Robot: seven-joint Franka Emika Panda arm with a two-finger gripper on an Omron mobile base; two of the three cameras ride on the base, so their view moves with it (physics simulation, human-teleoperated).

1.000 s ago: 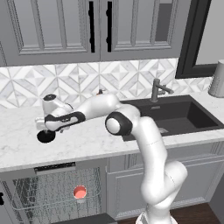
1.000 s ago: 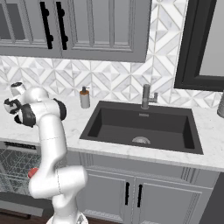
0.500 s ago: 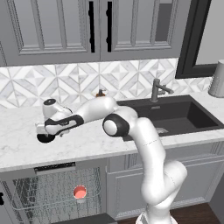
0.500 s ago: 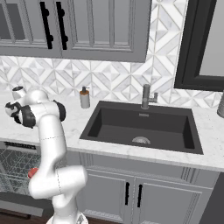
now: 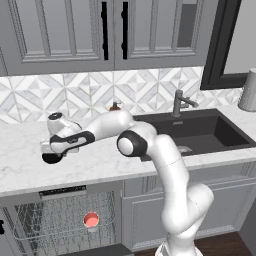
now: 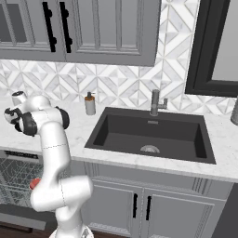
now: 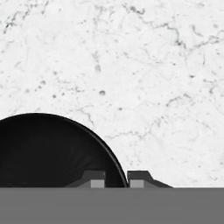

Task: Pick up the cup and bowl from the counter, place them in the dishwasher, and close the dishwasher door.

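Now the two-finger gripper (image 7: pixel 116 178) pinches the rim of the small round black bowl (image 7: pixel 48 151), one tip on each side. Next, lift it off the white marble counter (image 7: pixel 144 65) toward the dishwasher (image 5: pixel 60 220).

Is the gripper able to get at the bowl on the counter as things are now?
Probably yes. The gripper is already at the bowl, with one finger on each side of its rim, closed on it. Nothing else lies on the counter nearby.
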